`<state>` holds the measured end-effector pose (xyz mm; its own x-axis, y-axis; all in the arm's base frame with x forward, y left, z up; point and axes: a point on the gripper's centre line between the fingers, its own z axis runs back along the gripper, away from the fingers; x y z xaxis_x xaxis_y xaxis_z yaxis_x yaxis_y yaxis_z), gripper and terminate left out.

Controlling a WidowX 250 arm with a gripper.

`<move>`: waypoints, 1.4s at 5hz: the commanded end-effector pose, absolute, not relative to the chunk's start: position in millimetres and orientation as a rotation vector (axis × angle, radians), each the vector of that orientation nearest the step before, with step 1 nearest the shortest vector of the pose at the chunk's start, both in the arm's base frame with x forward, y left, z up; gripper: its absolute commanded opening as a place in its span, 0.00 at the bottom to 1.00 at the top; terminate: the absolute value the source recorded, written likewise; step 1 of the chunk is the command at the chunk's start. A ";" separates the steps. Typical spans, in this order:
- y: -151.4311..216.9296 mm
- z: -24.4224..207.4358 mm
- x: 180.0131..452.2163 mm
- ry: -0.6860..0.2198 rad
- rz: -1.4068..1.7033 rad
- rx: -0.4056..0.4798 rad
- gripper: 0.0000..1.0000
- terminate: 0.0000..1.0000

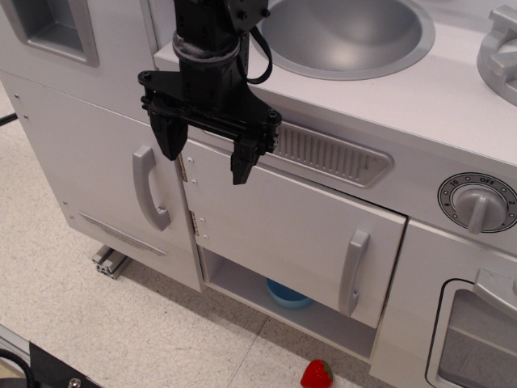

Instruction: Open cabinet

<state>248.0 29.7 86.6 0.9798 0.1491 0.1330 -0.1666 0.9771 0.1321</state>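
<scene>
The cabinet door [283, 234] is a wide pale grey-white panel below the counter. Its vertical grey loop handle [353, 272] is near the right edge and small metal hinges [194, 220] are on the left edge. The door looks slightly ajar, and the opening below it shows a blue bowl [287, 293] inside. My black gripper [207, 162] is open and empty. It points down over the door's top left corner by the hinges, far left of the handle.
A taller narrow door with a grey handle [149, 190] and a slanted slot plate [121, 234] stands to the left. A sink [347, 32], a vent grille [331, 153], a dial [478, 204] and an oven window [477, 343] are to the right. A toy strawberry [317, 374] lies on the floor.
</scene>
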 end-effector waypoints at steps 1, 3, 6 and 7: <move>29.7 86.6 248.0 -0.123 0.159 0.143 1.00 0.00; -34.5 41.6 259.9 -0.239 -0.013 0.023 1.00 0.00; -103.0 -12.8 288.0 -0.304 -0.027 -0.045 1.00 0.00; -106.5 -25.6 297.7 -0.340 -0.014 -0.002 1.00 0.00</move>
